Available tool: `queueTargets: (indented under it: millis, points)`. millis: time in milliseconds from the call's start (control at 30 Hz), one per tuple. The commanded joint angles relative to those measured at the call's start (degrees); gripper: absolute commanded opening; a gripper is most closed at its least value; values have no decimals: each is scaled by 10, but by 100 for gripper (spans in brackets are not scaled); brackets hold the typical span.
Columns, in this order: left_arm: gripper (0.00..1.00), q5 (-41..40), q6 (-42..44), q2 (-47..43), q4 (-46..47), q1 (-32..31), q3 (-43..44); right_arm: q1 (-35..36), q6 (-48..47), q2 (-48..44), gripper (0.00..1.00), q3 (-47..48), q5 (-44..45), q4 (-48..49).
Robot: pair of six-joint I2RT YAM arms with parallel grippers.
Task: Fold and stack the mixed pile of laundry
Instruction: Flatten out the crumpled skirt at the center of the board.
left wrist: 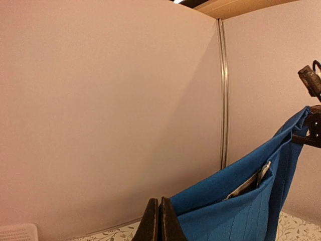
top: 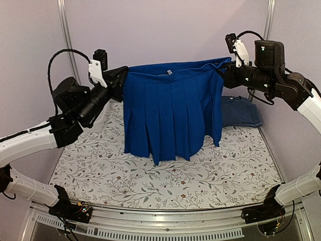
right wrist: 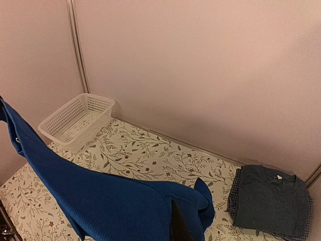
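A bright royal-blue garment [top: 170,113] hangs stretched in the air between my two grippers, its lower edge just above the flowered tabletop. My left gripper [top: 119,80] is shut on its left top corner; in the left wrist view the fingertips [left wrist: 161,216] are pressed together beside the blue cloth [left wrist: 235,201]. My right gripper [top: 224,72] is shut on its right top corner; in the right wrist view the blue cloth [right wrist: 100,196] covers the fingers. A folded dark navy T-shirt [top: 242,111] lies at the back right, on top of a blue checked shirt [right wrist: 234,193].
A white mesh basket [right wrist: 75,120] stands at the back left of the table, mostly hidden behind my left arm in the top view. The flowered tablecloth [top: 165,181] covers the table in front of the garment. Walls close the back and sides.
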Motion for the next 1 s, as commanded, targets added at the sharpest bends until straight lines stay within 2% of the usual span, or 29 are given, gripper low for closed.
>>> queueTargets:
  millis: [0,133,233,300,367,433,500,567,633,667,700,733,800,833,867,967]
  points:
    - [0,97,-26,-39,-225,12,90,-7,-63,-51,0,5,-116,7]
    - [0,161,-55,-84,-307,7,110,-6,-69,-73,0,24,-275,-41]
    - [0,206,-75,-122,-351,4,115,-6,-46,-88,0,28,-341,-59]
    - [0,205,-85,-135,-377,4,130,-6,-33,-94,0,29,-373,-69]
    - [0,173,-92,-131,-413,5,156,-6,-17,-92,0,26,-370,-77]
    - [0,141,-104,-112,-440,12,187,-6,-9,-83,0,20,-324,-82]
    - [0,148,-120,-84,-457,37,205,-13,-3,-60,0,24,-268,-87]
    - [0,168,-146,-48,-465,83,207,-74,6,-25,0,30,-280,-92]
    - [0,227,-176,-5,-458,150,193,-159,35,21,0,13,-346,-71]
    - [0,255,-193,18,-444,191,180,-200,50,45,12,-3,-390,-54]
    - [0,278,-203,40,-428,216,167,-230,74,81,28,-16,-442,-35]
    - [9,282,-213,65,-416,235,157,-247,85,105,45,-23,-468,-25]
    - [40,284,-225,113,-401,268,147,-255,99,163,67,-22,-461,-23]
    - [52,276,-232,128,-401,279,146,-255,99,193,80,-25,-457,-18]
    - [58,270,-236,137,-401,287,143,-256,101,206,86,-33,-448,-11]
    - [71,258,-236,147,-405,297,134,-256,101,222,88,-69,-431,8]
